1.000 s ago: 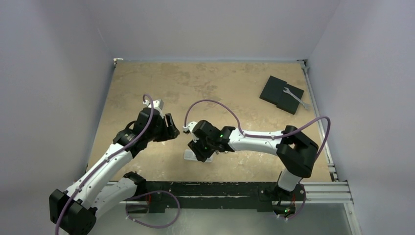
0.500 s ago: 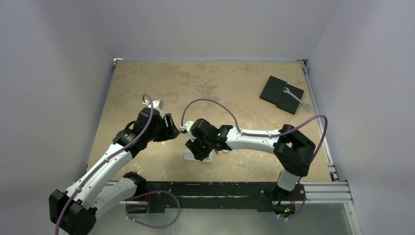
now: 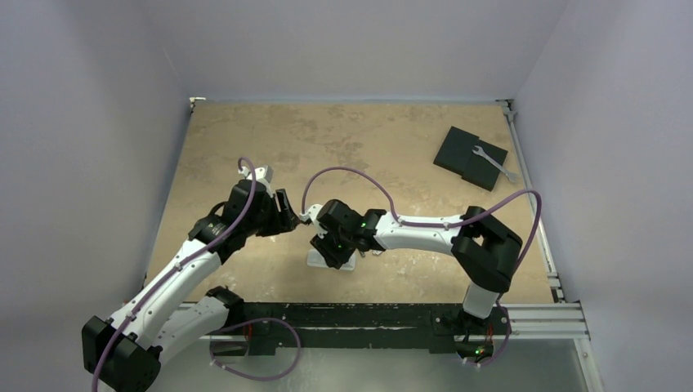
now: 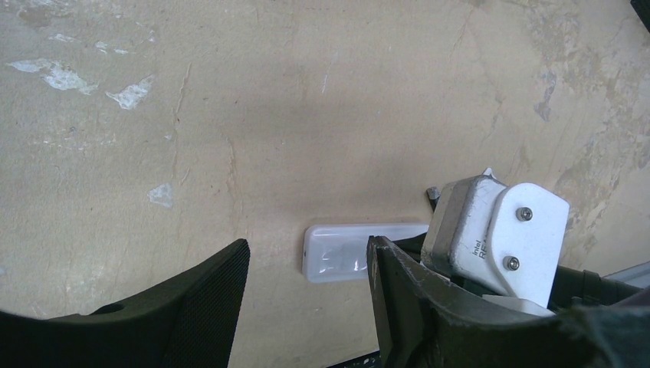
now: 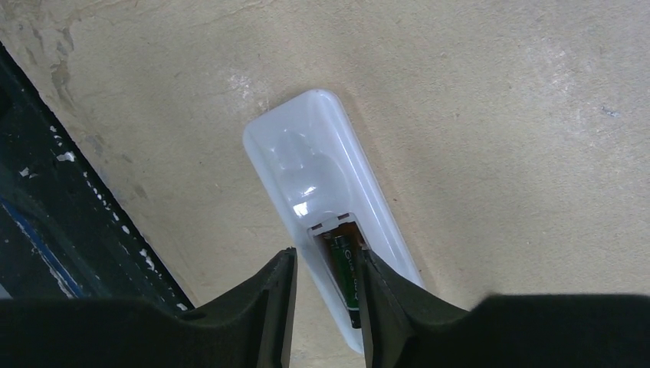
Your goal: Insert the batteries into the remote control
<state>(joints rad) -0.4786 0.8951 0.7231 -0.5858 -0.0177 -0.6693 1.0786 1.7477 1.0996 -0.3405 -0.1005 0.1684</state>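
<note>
Right wrist view looked down past the right claw (image 5: pixel 326 257) at the remote control (image 5: pixel 322 176). It lay on the table (image 5: pixel 521 115) with its back up and its battery slot open. The open slot sat right under the tips of this claw. One battery (image 5: pixel 349 280) lay in the slot, between the two fingers (image 5: pixel 272 307). The fingers stood close together, with a gap about three times as wide as the battery. I could not tell if they touched it. A second one lay on the table just beyond the remote, partly hidden by the right arm.

The remote's long side ran away from the claw and a little to its left. Its round shut end pointed away from the claw, and the slot end was the near one. The battery lay the same way, its long side along the remote's long side. So I think the claw had no need to turn, only to press down so the battery sat flat.

The left claw (image 4: pixel 308 244) was wide and held nothing. The remote lay in front of it, crosswise, seen between its fingers. The right arm's white camera box (image 4: pixel 498 238) hid one end. The right claw was over the remote and the left claw was just beside it, so the right arm was the nearer one
</note>
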